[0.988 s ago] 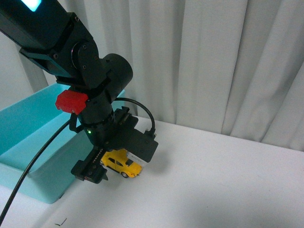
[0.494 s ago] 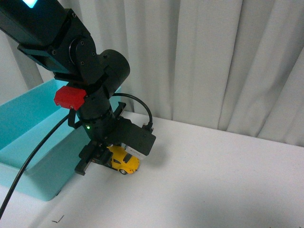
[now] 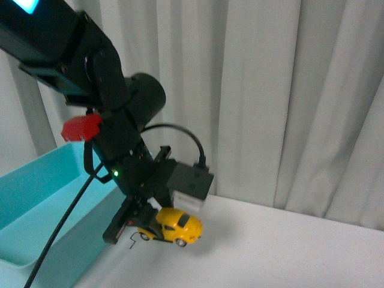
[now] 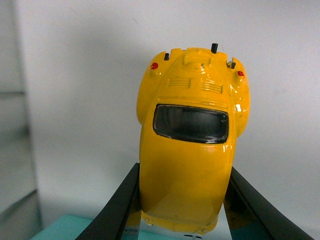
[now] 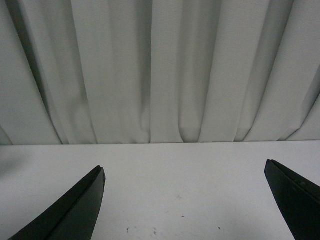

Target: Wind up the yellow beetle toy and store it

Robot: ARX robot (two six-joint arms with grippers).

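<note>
At the left stands the blue bin (image 3: 30, 198), and its near wall is just beside the left hand (image 3: 139, 225). This hand is clamped on the yellow car (image 3: 175, 223), with 1 finger (image 4: 116, 210) on each flank, and the tail of the car sticks out beyond the fingers. The car is low over the white bench (image 3: 288, 252), just right of the bin; I cannot tell if its wheels touch the bench. I judge that winding is the step in hand. The wheels should be pressed flat on the bench and drawn straight back, with a firm grip, because the glossy body may slip. Further right, the right hand (image 5: 180, 200) is empty, its 2 fingers wide apart above the bench.
</note>
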